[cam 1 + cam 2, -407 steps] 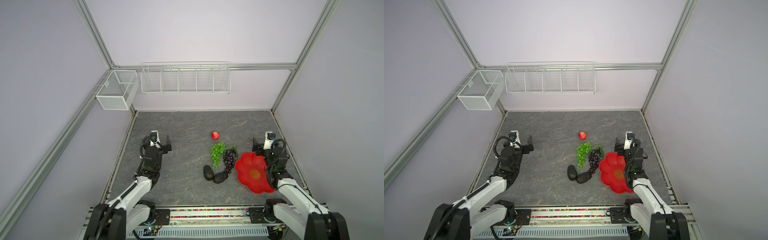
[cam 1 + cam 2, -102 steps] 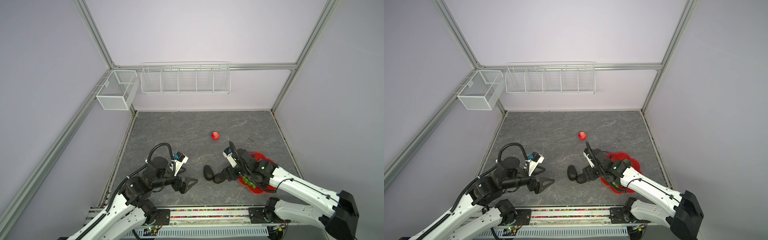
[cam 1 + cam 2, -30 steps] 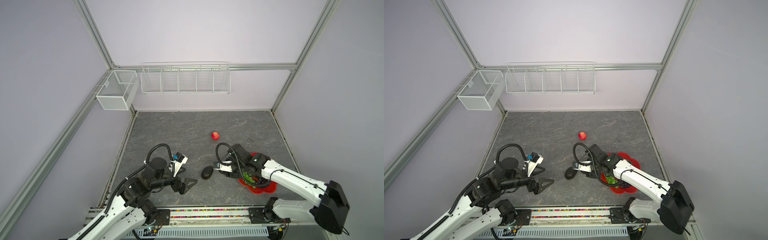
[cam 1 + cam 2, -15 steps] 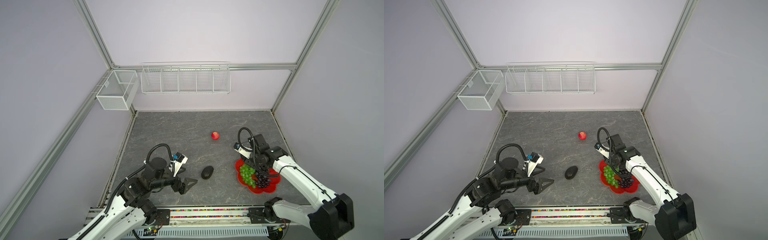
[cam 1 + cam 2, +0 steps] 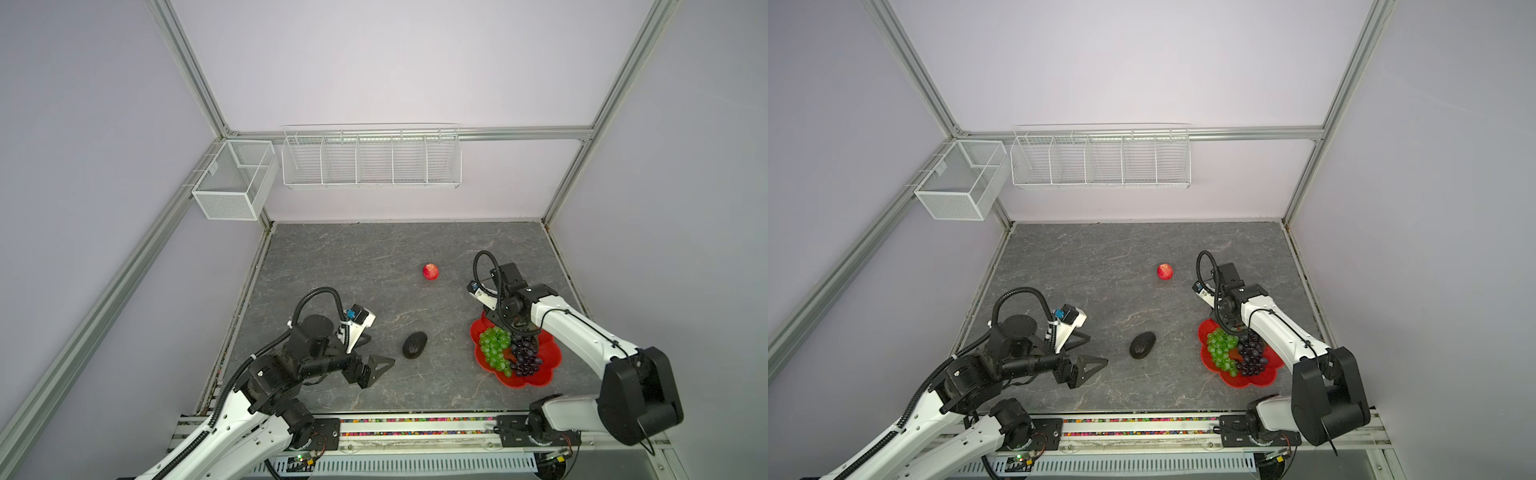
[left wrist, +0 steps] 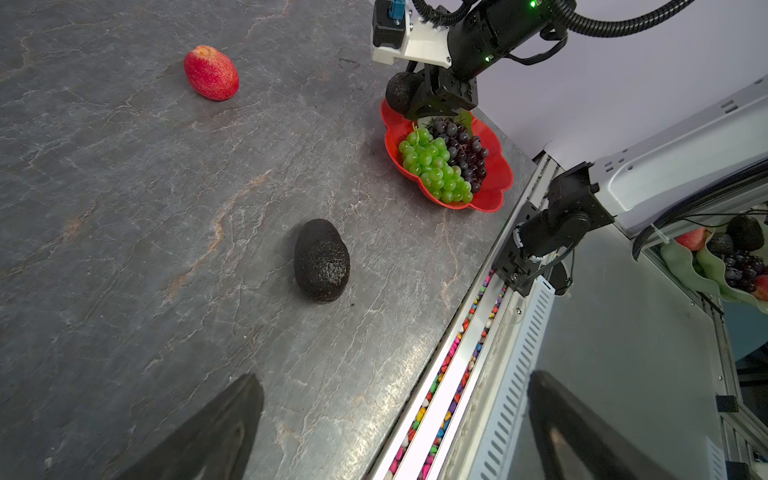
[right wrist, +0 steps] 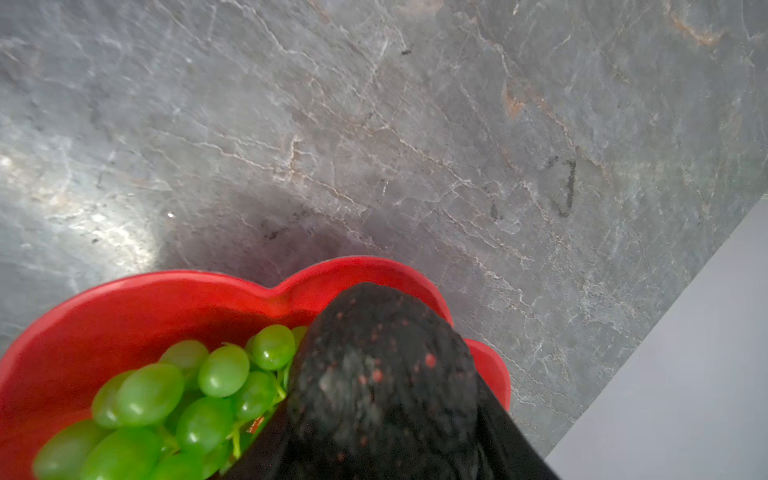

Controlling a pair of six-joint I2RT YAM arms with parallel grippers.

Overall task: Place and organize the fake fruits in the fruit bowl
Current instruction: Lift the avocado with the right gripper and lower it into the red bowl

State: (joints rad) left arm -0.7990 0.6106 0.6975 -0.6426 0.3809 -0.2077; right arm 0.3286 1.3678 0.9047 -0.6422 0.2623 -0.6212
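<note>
2 avocados: held avocado (image 6: 401,93) clamped in right gripper (image 6: 430,109), bowl (image 5: 546,365) rim, 12 o'clock; loose avocado (image 5: 414,344) at 9 o'clock
In bowl: green grapes (image 5: 494,348), purple grapes (image 5: 525,354)
Left gripper (image 5: 371,352): jaws apart

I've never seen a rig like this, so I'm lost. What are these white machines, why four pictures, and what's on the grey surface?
They are two robot arms mounted at the table's front edge. Two pictures look down from overhead, nearly alike; the other two come from a camera on each arm's wrist. In the red bowl lie green grapes and purple grapes. The right arm's fingers grip a dark avocado over the bowl's rim. The left arm's fingers stand open and empty above the table. A second avocado and a red apple lie on the table.
</note>
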